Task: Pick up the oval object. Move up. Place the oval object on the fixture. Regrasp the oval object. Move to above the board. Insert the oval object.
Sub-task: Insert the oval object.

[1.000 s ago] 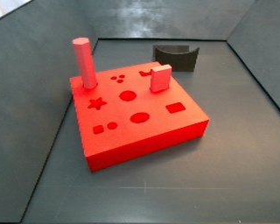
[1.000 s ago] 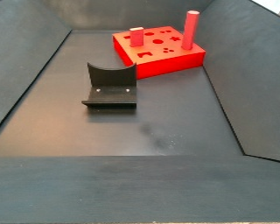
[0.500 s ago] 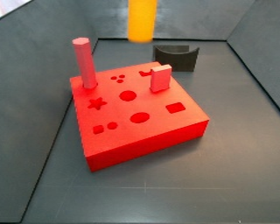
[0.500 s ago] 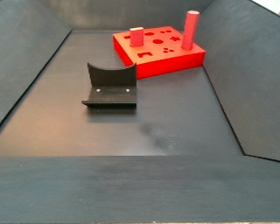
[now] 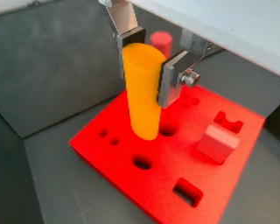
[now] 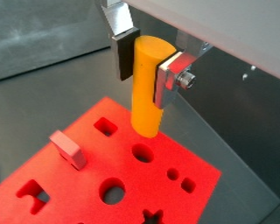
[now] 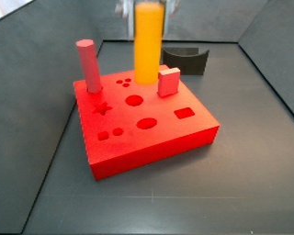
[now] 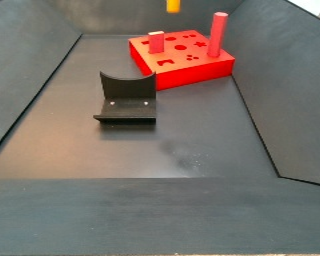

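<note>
Within a second the gripper (image 5: 145,54) had come down into view above the board (image 5: 154,175), carrying the oval object (image 5: 143,92) upright, a sign the regrasp was done and insertion was next. Its silver fingers (image 6: 168,77) were clamped on the peg's upper part, the lower end hanging free well above the holes beneath. The fixture (image 8: 125,97) stood empty, well apart from the tool
</note>
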{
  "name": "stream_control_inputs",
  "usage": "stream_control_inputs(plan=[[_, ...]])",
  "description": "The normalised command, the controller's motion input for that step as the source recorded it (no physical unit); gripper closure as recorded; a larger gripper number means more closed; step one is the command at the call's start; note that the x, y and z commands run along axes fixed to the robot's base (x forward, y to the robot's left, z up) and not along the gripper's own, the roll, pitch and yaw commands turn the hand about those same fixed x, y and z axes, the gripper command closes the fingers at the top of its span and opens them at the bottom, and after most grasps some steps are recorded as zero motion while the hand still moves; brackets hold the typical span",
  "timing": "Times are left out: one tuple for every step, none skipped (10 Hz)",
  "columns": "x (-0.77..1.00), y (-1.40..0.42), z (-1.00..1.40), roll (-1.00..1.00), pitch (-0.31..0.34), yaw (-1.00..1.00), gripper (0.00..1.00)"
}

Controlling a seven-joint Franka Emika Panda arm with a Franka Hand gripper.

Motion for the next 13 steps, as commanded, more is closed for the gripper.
stream_control_inputs(plan=[[-0.07,0.0,-0.64,-0.11,-0.267,0.0,1.0],[-0.01,0.0,-0.7,0.0,-0.229,0.55,1.0],[0.0,-0.16,-0.47,0.11,-0.057,0.82,1.0],[0.03,-0.19,-0.35,0.17,0.0,0.74,1.0],[0.11,-0.13,-0.27,0.15,0.087,0.23,1.0],[0.12,0.0,-0.16,0.14,0.163,0.0,1.0],[0.1,0.0,-0.19,0.18,0.184,0.0,1.0],[0.05,-0.01,-0.3,0.19,0.141,0.0,1.0],[0.0,-0.05,-0.36,0.17,0.049,0.02,1.0],[0.0,-0.03,-0.19,0.12,0.073,0.0,1.0],[0.0,-0.07,-0.12,0.1,0.034,0.0,1.0],[0.0,-0.07,-0.09,0.06,0.011,0.0,1.0],[0.05,-0.04,-0.07,0.05,0.039,0.0,1.0]])
